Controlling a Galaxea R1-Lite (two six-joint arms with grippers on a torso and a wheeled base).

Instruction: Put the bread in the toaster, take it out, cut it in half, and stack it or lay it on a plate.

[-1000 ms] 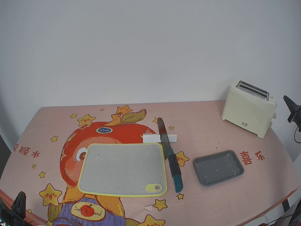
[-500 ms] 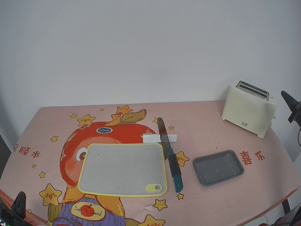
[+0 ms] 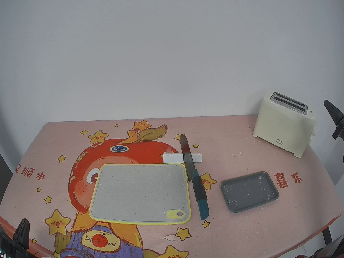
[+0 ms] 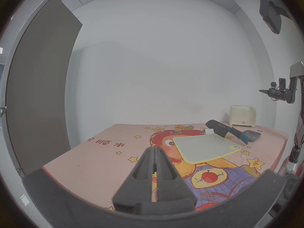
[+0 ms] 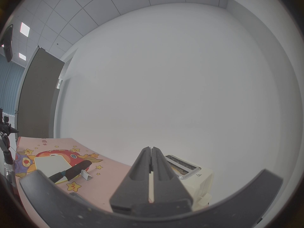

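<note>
The cream toaster (image 3: 285, 124) stands at the table's back right with its two slots dark. My right gripper (image 3: 331, 110) hangs shut just right of it, above the table's edge; in the right wrist view the gripper (image 5: 151, 150) points at the wall, with the toaster (image 5: 190, 173) low and to the right of the fingers. A grey rectangular plate (image 3: 249, 191) lies in front of the toaster. The knife (image 3: 194, 176) rests beside the cutting board (image 3: 140, 193), its blade on a white rest (image 3: 175, 157). Off the table's front left corner, my left gripper (image 4: 155, 150) is shut with nothing in it.
The pink table (image 3: 229, 140) with a cartoon print ends close behind the toaster at a white wall. Crumbs dot the plate and the cloth near it. Open tabletop lies between the knife and the toaster.
The right gripper has drifted slightly up and toward the head view's right edge. The left gripper and the things on the table have stayed put.
</note>
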